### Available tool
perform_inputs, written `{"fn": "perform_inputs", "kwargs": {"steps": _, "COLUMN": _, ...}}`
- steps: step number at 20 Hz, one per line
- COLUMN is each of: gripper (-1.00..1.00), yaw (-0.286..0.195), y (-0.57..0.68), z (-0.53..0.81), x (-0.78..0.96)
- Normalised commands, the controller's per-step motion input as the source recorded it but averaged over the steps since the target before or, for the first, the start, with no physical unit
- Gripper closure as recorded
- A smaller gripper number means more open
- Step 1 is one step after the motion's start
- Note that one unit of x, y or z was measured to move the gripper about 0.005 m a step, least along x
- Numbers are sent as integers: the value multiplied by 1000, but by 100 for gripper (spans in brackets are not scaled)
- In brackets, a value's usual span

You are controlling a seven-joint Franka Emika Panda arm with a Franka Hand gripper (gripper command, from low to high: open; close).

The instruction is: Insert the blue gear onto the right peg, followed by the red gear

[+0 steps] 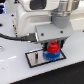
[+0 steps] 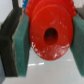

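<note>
In the exterior view my gripper (image 1: 51,45) stands over the right part of the black-framed grey plate (image 1: 34,58). It is shut on the red gear (image 1: 52,49), which sits just above the blue gear (image 1: 50,56). The blue gear lies low on the plate, where the right peg is hidden under the gears. In the wrist view the red gear (image 2: 50,34), with its dark centre hole, fills the space between the two green pads (image 2: 22,47) of the gripper (image 2: 50,37). Both pads press on its rim. A sliver of the blue gear shows at the top edge of the wrist view.
The plate lies on a white table (image 1: 15,70). The arm's white body (image 1: 40,15) and a black cable (image 1: 15,37) hang above and to the exterior view's left of the plate. The left peg shows as a small dark post.
</note>
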Motion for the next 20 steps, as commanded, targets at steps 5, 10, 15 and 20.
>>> {"fn": "perform_inputs", "kwargs": {"steps": 5, "gripper": 100, "yaw": 0, "y": -11, "z": 113, "x": 128}}
{"fn": "perform_inputs", "kwargs": {"steps": 10, "gripper": 100, "yaw": 0, "y": -67, "z": -82, "x": 213}}
{"fn": "perform_inputs", "kwargs": {"steps": 15, "gripper": 100, "yaw": 0, "y": -87, "z": -136, "x": 226}}
{"fn": "perform_inputs", "kwargs": {"steps": 20, "gripper": 100, "yaw": 0, "y": -93, "z": -209, "x": 220}}
